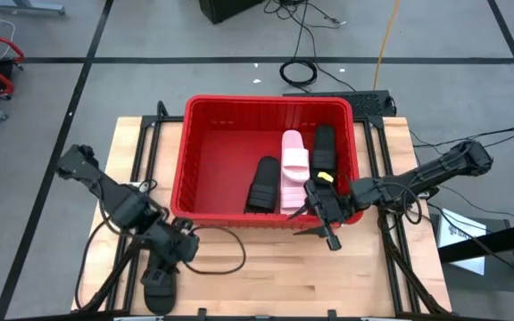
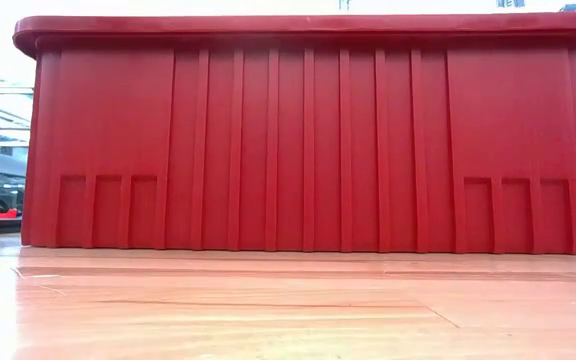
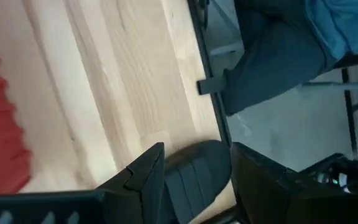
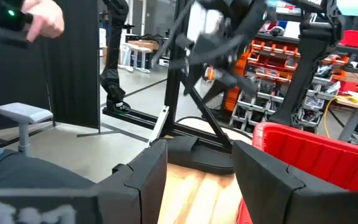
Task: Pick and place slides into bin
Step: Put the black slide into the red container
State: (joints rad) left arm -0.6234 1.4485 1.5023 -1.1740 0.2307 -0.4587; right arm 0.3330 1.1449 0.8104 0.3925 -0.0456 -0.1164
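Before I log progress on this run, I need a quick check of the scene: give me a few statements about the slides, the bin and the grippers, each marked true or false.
1. The red bin holds three slides: two black and one pale pink slide. True.
2. The left gripper is open around a black slide lying at the table's near edge. True.
3. The right gripper carries a white slide. False: its fingers are open and nothing is between them.
4. The bin lies tipped on its side. False: it stands upright on the wooden table.
5. The right gripper is by the bin's near right corner. True.
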